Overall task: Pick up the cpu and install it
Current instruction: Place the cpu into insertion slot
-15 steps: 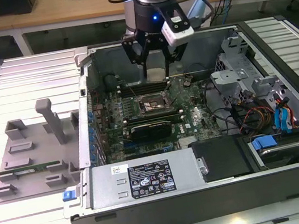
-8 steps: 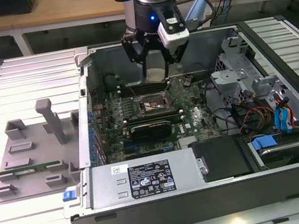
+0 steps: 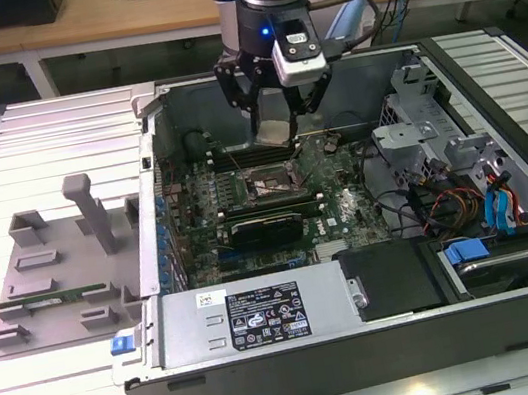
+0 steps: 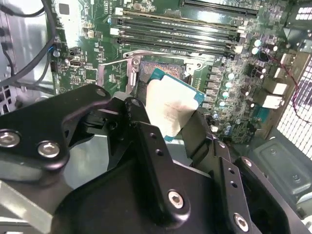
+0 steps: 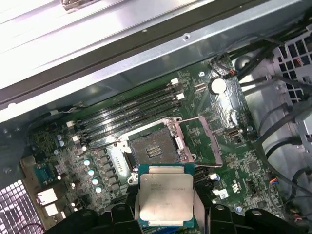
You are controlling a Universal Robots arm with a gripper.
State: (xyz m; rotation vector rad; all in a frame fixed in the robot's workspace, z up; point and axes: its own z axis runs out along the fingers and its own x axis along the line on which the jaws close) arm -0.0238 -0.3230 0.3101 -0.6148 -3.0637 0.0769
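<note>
Our claw [image 3: 279,116] holds the cpu [image 5: 165,195] by its edges, near the open socket [image 5: 153,148]. We think it needs to be flat, lined up square, and lowered softly.

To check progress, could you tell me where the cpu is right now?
The cpu is clamped in the gripper, hanging over the motherboard close to the open socket, mid-case in the exterior view.

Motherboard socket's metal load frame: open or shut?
Open. In the first wrist view the silver hinged frame lies swung aside, baring the dark square socket bed; the silver-topped cpu is outside it.
</note>
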